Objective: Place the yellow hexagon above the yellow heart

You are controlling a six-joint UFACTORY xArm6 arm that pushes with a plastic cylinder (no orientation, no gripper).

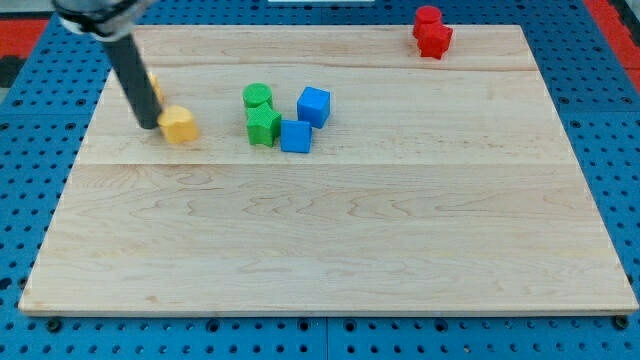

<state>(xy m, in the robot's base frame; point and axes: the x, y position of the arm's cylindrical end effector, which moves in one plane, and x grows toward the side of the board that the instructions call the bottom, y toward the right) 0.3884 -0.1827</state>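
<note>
A yellow block [180, 125], the yellow hexagon by its look, lies at the left of the wooden board [330, 230]. A second yellow block [155, 89], probably the yellow heart, sits up and to the left of it, mostly hidden behind my rod. My tip [148, 124] rests on the board just left of the hexagon, touching or nearly touching its left side, and below the hidden yellow block.
A green cylinder [257, 96] and a green block [263, 125] sit right of the hexagon. Two blue cubes [313, 105] [296, 135] stand beside them. Two red blocks [432, 33] sit at the board's top right edge.
</note>
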